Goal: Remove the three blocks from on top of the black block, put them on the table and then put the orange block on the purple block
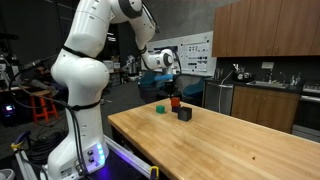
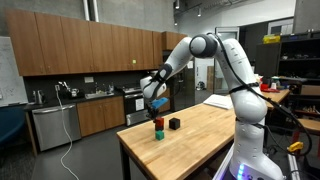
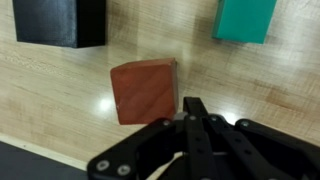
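Observation:
The orange block (image 3: pixel 143 91) lies just left of my fingertips in the wrist view. In both exterior views it (image 1: pixel 175 100) (image 2: pixel 157 122) stands raised on a small dark cube, apparently the purple block (image 1: pixel 175 106), which is hidden in the wrist view. The green block (image 3: pixel 245 20) (image 1: pixel 160 107) rests on the table (image 1: pixel 230 140). The larger black block (image 3: pixel 60 22) (image 1: pixel 185 114) (image 2: pixel 175 124) stands alone with nothing on it. My gripper (image 3: pixel 192 105) (image 1: pixel 171 82) (image 2: pixel 156 108) hangs a little above the orange block, fingers together and empty.
The table's near edge (image 2: pixel 125 150) drops off close to the blocks. Kitchen cabinets and a counter (image 1: pixel 265 95) stand behind the table. The rest of the wooden top (image 1: pixel 250 150) is bare except for some white papers on its far part.

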Action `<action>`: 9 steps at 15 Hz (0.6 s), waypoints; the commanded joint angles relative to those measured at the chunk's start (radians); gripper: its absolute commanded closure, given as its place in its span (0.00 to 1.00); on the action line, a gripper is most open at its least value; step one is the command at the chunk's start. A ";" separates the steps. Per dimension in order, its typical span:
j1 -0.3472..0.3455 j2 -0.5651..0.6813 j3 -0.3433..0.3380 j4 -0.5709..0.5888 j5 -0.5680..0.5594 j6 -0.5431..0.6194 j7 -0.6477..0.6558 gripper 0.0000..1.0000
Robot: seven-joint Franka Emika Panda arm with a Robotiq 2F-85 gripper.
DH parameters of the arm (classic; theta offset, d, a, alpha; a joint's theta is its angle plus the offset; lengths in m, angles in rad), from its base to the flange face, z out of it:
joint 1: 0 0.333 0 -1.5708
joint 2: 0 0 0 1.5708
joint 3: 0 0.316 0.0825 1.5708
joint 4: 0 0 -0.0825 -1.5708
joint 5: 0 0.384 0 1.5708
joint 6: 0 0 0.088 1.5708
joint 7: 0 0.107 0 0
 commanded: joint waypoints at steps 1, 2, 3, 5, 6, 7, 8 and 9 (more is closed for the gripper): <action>0.027 -0.073 -0.002 -0.026 -0.028 -0.016 0.025 1.00; 0.032 -0.095 0.003 -0.030 -0.024 -0.023 0.031 1.00; 0.037 -0.115 0.007 -0.034 -0.021 -0.031 0.038 1.00; 0.042 -0.165 0.019 -0.046 -0.007 -0.069 0.035 1.00; 0.047 -0.193 0.024 -0.054 -0.008 -0.094 0.043 1.00; 0.031 -0.113 0.025 -0.005 -0.007 -0.056 0.020 0.99; 0.033 -0.135 0.030 -0.009 -0.007 -0.076 0.025 0.99; 0.034 -0.154 0.034 -0.016 -0.007 -0.087 0.028 0.99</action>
